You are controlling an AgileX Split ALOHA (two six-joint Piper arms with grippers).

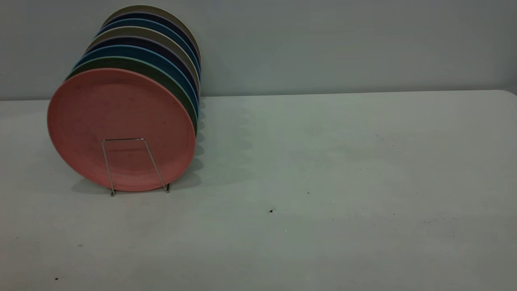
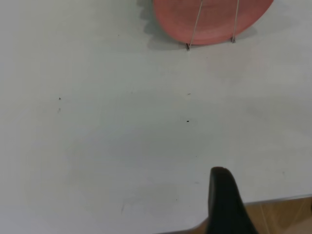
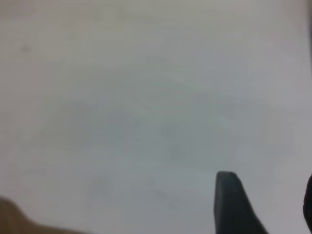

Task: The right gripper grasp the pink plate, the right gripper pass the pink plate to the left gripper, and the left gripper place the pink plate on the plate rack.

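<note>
The pink plate [image 1: 121, 117] stands upright at the front of a row of plates, at the table's left, leaning against the plate rack's [image 1: 135, 140] front wire loop. The left wrist view shows the pink plate's [image 2: 214, 17] lower part behind the plate rack's [image 2: 195, 24] two wire legs. My left gripper [image 2: 226, 204] is only a dark shape near the table's edge, well apart from the plate. My right gripper [image 3: 268, 195] hangs open over bare table with nothing between its fingers. Neither gripper appears in the exterior view.
Behind the pink plate stand a green plate [image 1: 161, 74] and several blue, purple and beige ones [image 1: 161, 34]. A grey wall [image 1: 343, 44] runs behind the table [image 1: 323, 182]. The table's edge [image 2: 278, 199] and the brown floor [image 2: 287, 217] lie beside my left gripper.
</note>
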